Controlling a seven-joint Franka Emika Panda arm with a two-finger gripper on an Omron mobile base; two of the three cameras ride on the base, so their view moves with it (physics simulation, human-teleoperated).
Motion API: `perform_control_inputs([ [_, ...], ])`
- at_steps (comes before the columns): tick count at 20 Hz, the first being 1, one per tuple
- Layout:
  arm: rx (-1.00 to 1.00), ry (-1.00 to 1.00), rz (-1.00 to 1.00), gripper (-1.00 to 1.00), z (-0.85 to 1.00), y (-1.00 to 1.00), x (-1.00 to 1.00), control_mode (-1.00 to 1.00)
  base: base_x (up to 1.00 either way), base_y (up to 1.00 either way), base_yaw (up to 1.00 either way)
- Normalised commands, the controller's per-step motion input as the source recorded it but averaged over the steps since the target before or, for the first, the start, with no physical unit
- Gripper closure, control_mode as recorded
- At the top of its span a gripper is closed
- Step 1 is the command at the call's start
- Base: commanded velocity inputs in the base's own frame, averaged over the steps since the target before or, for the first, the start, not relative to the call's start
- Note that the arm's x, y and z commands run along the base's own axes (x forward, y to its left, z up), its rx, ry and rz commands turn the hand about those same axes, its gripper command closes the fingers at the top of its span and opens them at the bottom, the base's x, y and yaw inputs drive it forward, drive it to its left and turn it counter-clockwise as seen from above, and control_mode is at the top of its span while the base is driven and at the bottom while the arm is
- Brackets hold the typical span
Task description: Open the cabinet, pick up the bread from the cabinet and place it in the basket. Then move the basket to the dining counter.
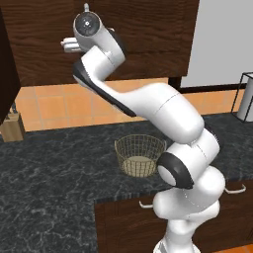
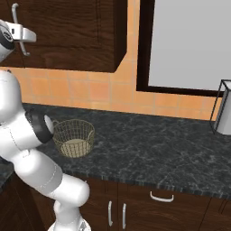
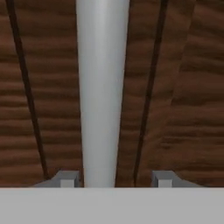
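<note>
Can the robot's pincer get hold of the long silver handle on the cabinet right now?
Probably yes. In the hand view the handle runs straight up between the two fingertips, with nothing in between. The right base view shows the pincer right at the closed cabinet, so it looks ready to close.

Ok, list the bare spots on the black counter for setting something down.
Bare black counter runs from the basket to the metal-framed container at right. In the left base view, another bare patch lies between the basket and the knife block. The arm crowds the basket's near side.
</note>
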Motion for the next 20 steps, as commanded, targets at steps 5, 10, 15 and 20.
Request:
perform_control_inputs([
  [5,0.01,-0.10,0.00,1.00,-0.43,-1.00,0.00,-1.00,0.00,0.00,0.00],
  [10,0.05,-0.16,0.00,1.00,-0.14,-1.00,-0.58,-1.00,0.00,0.00,0.00],
  [15,0.09,-0.04,0.00,1.00,0.00,-1.00,-0.80,-1.00,0.00,0.00,0.00],
  [20,0.07,0.00,0.00,1.00,0.00,-1.00,-0.79,-1.00,0.00,0.00,0.00],
])
